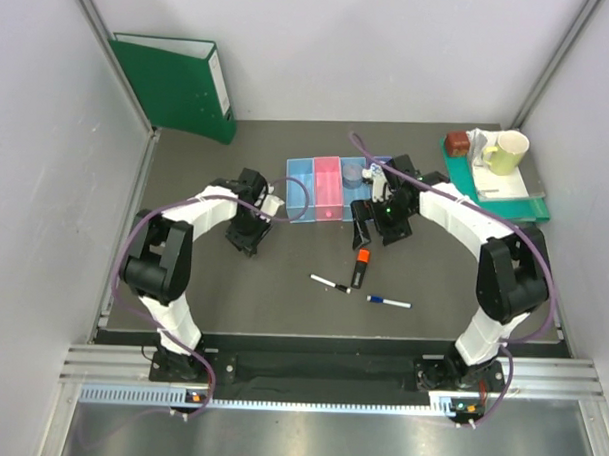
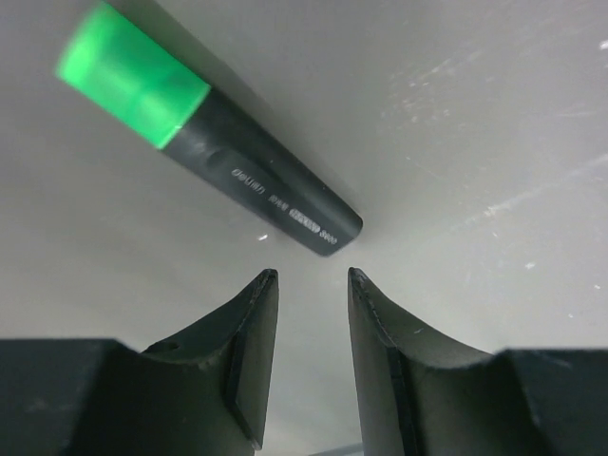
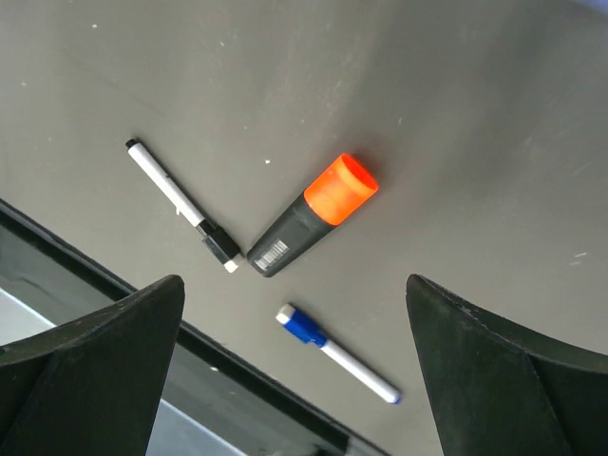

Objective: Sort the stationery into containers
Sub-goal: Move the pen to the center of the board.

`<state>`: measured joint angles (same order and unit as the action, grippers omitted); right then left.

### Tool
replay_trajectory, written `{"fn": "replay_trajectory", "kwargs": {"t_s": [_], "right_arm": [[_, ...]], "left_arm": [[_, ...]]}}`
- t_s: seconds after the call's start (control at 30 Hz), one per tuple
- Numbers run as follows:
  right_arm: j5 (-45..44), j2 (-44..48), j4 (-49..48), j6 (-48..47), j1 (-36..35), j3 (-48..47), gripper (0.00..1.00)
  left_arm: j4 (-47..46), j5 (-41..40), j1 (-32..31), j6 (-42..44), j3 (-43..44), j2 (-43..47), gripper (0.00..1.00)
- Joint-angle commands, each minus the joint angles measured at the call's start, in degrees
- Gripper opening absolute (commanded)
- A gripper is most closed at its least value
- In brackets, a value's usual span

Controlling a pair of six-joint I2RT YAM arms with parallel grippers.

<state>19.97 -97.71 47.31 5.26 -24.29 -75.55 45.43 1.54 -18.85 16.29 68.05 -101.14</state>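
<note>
A green-capped black highlighter [image 2: 204, 142] lies on the grey table just beyond my left gripper [image 2: 311, 277], which is open and empty; in the top view the left gripper [image 1: 247, 238] hides it. My right gripper [image 3: 293, 285] is wide open and empty, hovering above an orange-capped highlighter [image 3: 313, 214], a black-capped white pen [image 3: 180, 204] and a blue-capped white pen [image 3: 337, 353]. In the top view the right gripper [image 1: 376, 233] is just in front of the joined bins [image 1: 304, 188]. A small greyish cup [image 1: 352, 175] sits in the blue bin.
A green binder [image 1: 174, 83] leans at the back left. A teal tray [image 1: 520, 208] at the back right carries a yellow-green mug [image 1: 507, 150] and a brown block [image 1: 458, 143]. The table's black front edge [image 3: 114, 285] lies close below the pens.
</note>
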Motion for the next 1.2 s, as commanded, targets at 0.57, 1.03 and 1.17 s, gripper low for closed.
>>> {"fn": "replay_trajectory", "kwargs": {"t_s": [0.57, 1.03, 1.17], "right_arm": [[-0.63, -6.79, -6.00, 12.50, -8.49, 5.41, 1.00], [-0.98, -7.14, -6.00, 12.06, -8.58, 4.01, 1.00], [-0.37, -6.62, -6.00, 11.88, -8.75, 3.83, 1.00]], "left_arm": [[2.03, 4.61, 0.92, -6.09, 9.82, -8.19, 0.47], [5.28, -0.39, 0.83, -10.23, 13.86, -10.47, 0.48], [3.36, -3.83, 0.83, -11.11, 14.13, -10.49, 0.47]]}}
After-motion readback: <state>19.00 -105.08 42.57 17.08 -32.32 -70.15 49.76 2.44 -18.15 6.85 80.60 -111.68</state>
